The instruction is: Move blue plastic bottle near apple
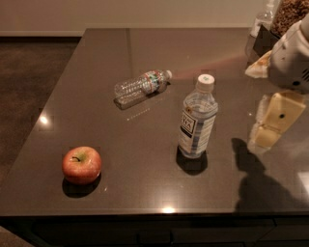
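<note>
The blue plastic bottle [197, 118] stands upright near the middle of the dark table [145, 193], white cap on top. The red apple [81, 165] sits near the table's front left corner, well apart from the bottle. My gripper [273, 121] hangs above the table at the right edge of the view, to the right of the bottle and not touching it. Its cream-coloured fingers [279, 116] point down and to the left.
A smaller crinkled clear bottle [141, 86] with a red-green label lies on its side behind the blue bottle. At the back right stand a dark tray [266, 39], a clear bottle [260, 65] and a jar [289, 14].
</note>
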Tool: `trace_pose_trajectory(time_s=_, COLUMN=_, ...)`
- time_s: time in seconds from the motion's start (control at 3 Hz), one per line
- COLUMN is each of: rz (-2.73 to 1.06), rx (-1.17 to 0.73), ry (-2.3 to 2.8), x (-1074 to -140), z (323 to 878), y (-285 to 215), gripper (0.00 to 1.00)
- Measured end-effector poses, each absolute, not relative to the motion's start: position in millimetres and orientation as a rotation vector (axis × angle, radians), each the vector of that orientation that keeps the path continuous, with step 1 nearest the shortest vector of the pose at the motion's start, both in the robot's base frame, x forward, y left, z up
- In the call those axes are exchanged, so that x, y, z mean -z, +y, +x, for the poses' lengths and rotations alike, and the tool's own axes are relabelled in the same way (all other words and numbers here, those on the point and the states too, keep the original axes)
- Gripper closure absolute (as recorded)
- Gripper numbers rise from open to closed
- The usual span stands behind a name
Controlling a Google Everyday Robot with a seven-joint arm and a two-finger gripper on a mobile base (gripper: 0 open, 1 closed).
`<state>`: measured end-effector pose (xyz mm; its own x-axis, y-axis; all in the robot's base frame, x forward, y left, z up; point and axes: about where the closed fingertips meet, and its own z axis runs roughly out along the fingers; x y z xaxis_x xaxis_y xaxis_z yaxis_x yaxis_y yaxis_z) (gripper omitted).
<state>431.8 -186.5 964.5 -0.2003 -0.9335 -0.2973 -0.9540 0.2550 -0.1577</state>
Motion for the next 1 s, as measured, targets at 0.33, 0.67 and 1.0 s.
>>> trace_pose_trajectory(time_s=0.33, rz=-1.738, rx=-0.210, ry=2.165, x=-952.2, z=426.8, y=-160.5, gripper=0.00)
trace_pose_trajectory(time_s=0.67, rz=-1.707, rx=-0.301, ry=2.120, x=-940.0, z=425.9, y=-136.3, gripper=0.00)
trace_pose_trajectory(time_s=1.0, rz=-1.650, rx=-0.362, ry=2.049, x=-931.5, z=432.5, y=-108.9, gripper=0.00)
